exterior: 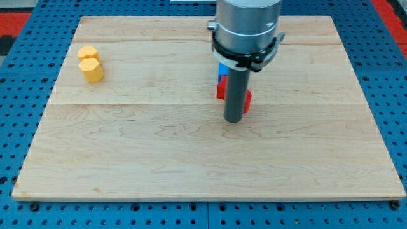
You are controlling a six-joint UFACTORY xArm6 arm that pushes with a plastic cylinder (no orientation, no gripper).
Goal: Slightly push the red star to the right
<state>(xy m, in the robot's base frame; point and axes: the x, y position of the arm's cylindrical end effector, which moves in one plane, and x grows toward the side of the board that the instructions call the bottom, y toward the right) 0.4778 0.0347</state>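
The rod [234,95] hides most of the red block [220,89] and blue block [222,69]; their shapes are unclear.

No text, label, brand, number or sign can be read anywhere: not on the wooden board [191,165], the blocks, or the arm.

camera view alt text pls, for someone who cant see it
My tip rests at the near edge of a red block, mostly hidden behind the rod, with a blue block just behind it. Two yellow blocks sit at the wooden board's upper left.
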